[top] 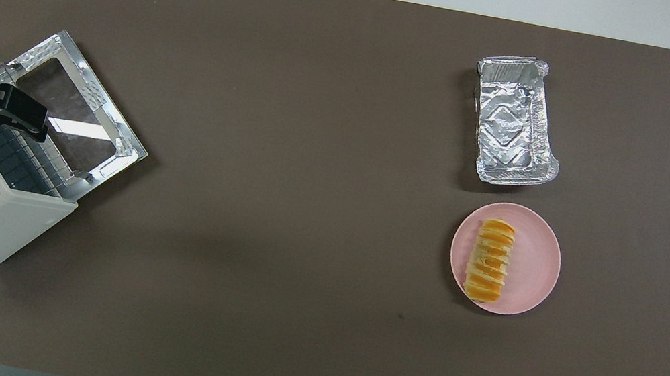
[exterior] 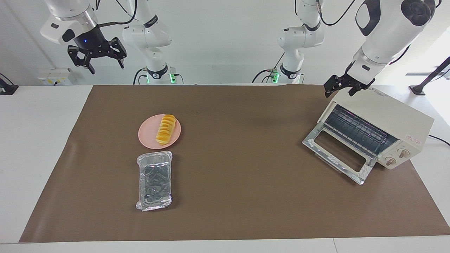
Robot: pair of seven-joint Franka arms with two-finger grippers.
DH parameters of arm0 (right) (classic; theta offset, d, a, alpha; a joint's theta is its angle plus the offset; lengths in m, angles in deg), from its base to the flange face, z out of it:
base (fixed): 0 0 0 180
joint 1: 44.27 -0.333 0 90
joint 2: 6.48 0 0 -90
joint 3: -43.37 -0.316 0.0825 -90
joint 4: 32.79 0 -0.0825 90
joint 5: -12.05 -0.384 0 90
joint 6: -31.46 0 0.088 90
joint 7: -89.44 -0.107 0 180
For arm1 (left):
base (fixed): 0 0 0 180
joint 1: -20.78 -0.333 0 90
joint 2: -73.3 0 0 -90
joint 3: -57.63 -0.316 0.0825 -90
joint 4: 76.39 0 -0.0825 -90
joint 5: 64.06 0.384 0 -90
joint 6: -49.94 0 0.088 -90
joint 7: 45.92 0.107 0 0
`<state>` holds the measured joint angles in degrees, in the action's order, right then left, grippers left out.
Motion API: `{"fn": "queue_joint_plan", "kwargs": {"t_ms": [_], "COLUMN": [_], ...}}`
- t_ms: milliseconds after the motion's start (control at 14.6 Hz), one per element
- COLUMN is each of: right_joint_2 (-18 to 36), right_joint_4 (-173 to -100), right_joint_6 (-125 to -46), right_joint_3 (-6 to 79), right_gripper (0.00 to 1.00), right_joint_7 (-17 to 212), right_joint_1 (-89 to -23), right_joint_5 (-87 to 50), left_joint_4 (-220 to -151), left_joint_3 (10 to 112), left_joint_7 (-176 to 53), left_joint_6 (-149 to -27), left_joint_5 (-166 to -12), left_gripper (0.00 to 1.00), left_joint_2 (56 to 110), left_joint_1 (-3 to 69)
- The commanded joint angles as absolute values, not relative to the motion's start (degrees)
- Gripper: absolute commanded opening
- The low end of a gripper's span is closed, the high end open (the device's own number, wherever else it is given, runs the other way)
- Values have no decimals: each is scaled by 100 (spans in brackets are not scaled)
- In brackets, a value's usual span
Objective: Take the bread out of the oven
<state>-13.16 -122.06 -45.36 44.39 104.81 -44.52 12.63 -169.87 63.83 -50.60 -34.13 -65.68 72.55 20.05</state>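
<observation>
One crinkled silver foil tray [exterior: 154,180], rectangular and empty, lies well apart from both my grippers, toward my right arm's end of the brown mat [exterior: 232,211]. Just beside it, nearer to me, sits one round, smooth pink plate [exterior: 146,135], and on it the one bread [exterior: 166,129]: a short golden-yellow loaf, ridged like overlapping slices, lying wholly inside the plate's rim. My right gripper [exterior: 105,65] hangs high, jaws spread and empty, with plate and bread well apart from it. One boxy cream-white oven [exterior: 393,117] stands at my left arm's end, its glass-windowed metal door dropped open, wire rack bare, two knobs showing. My left gripper [exterior: 339,88] hovers at the oven's top edge; its jaws stand wide open.
</observation>
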Motion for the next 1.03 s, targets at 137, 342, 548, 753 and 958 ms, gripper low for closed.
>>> {"fn": "queue_joint_plan", "kwargs": {"t_ms": [137,342,548,753,958], "right_joint_2": [-1008,-1017,-1034,-1052,-1061], "right_joint_4": [-12094,-12094,-12094,-12094,-12129], "right_joint_6": [-4807,-4808,-4790,-4817,-4834], "right_joint_3": [4363,4346,4346,4346,4346], "right_gripper": [100,100,100,100,100], "right_joint_7": [10552,10552,10552,10543,10534], "right_joint_1": [-4287,-4234,-4207,-4207,-4225], "right_joint_5": [1328,1310,1310,1319,1328], "left_joint_4": [-17105,-17105,-17105,-17105,-17105], "left_joint_3": [6413,6413,6413,6413,6413], "left_joint_7": [-4996,-4996,-4996,-4996,-4996], "left_joint_6": [-3487,-3487,-3479,-3478,-3478], "left_joint_5": [-6494,-6494,-6494,-6494,-6494], "left_gripper": [100,100,100,100,100], "left_joint_2": [7128,7128,7128,7128,7128], "left_joint_1": [1947,1947,1947,1947,1947]}}
